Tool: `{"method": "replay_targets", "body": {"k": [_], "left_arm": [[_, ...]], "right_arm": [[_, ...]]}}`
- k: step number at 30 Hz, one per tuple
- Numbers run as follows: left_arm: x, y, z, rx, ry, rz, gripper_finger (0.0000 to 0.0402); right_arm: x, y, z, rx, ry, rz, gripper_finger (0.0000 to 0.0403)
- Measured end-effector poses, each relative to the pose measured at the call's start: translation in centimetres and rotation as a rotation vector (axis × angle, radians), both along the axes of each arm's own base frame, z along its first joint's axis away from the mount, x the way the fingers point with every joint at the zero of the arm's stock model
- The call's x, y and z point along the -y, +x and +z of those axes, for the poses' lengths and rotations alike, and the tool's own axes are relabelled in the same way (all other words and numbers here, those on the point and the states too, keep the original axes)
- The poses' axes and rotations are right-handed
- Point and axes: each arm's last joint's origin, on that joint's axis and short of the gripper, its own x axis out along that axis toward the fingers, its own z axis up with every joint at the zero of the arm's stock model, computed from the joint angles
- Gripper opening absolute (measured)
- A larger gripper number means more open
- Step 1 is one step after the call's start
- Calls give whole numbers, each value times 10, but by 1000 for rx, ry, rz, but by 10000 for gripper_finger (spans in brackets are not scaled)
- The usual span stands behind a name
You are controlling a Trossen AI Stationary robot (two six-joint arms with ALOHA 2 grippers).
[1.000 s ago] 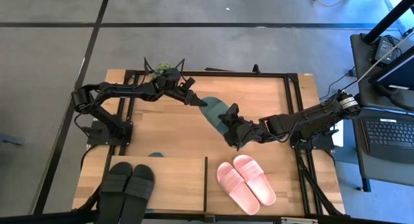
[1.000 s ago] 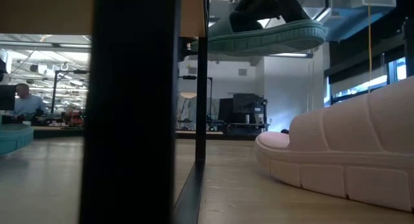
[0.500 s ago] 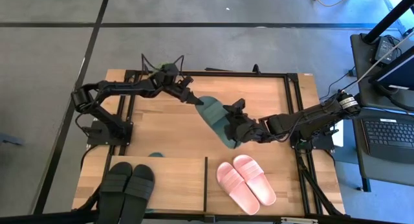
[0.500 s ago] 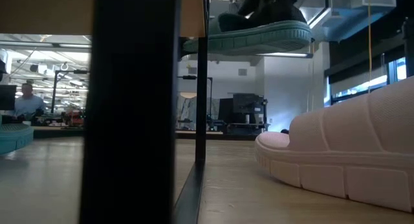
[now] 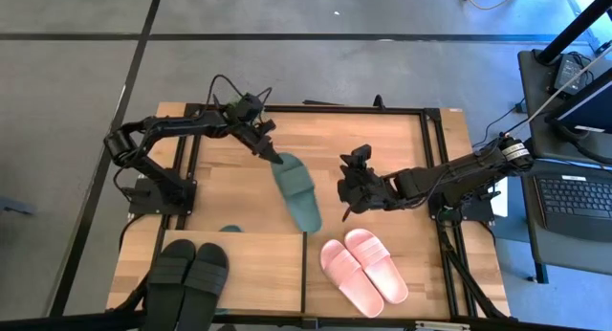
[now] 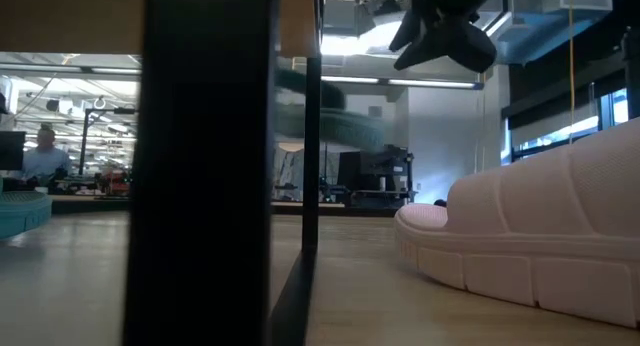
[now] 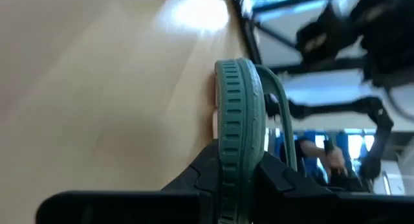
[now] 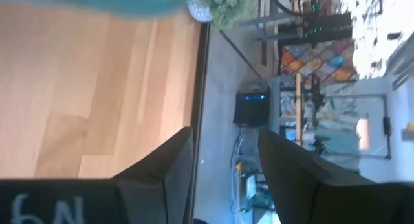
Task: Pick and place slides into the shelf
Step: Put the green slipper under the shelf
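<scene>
One dark green slide point(image 5: 297, 193) hangs off my left gripper point(image 5: 272, 154), above the middle of the table, its free end pointing at the near edge. It shows blurred in the low view point(image 6: 330, 116). My right gripper point(image 5: 346, 191) hovers open just right of it, touching nothing; the slide's edge point(image 8: 97, 0) passes in front of it. The other green slide point(image 5: 229, 229) peeks out from under the shelf's top board point(image 5: 253, 264). The black pair point(image 5: 191, 270) rests soles down on that board. The pink pair point(image 5: 363, 265) lies right of the black divider point(image 5: 304, 272). My left gripper is shut on the dark green slide's far end point(image 5: 280, 162). The sole's ribbed edge point(image 7: 236, 120) is pinched between the two fingers point(image 7: 207, 172), which lie across it. The fingers come slanting down from the table's far left. The slide is lifted clear, reaching out toward the near edge.
A small plant point(image 5: 239, 100) stands at the table's far edge behind my left arm. The black frame point(image 5: 435, 168) runs round the tabletop. A wide post point(image 6: 210, 166) of the shelf stands in the low view's left half. Bare wood point(image 5: 249, 202) lies under the hanging slide.
My right gripper has let go of the green slide and drawn back a little toward the right. The slide, held between both grippers before, has swung about my left gripper: its free end has gone toward the near edge. My left gripper has shifted slightly left.
</scene>
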Motion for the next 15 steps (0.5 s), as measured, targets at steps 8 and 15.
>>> {"method": "replay_targets", "body": {"k": [8, 15], "left_arm": [[7, -16, -12, -103, -24, -66, 38], [13, -32, -20, -209, 12, -117, 38]], "right_arm": [[1, -2, -2, 29, 42, -37, 177], [1, -2, -2, 25, 58, -26, 177]]}}
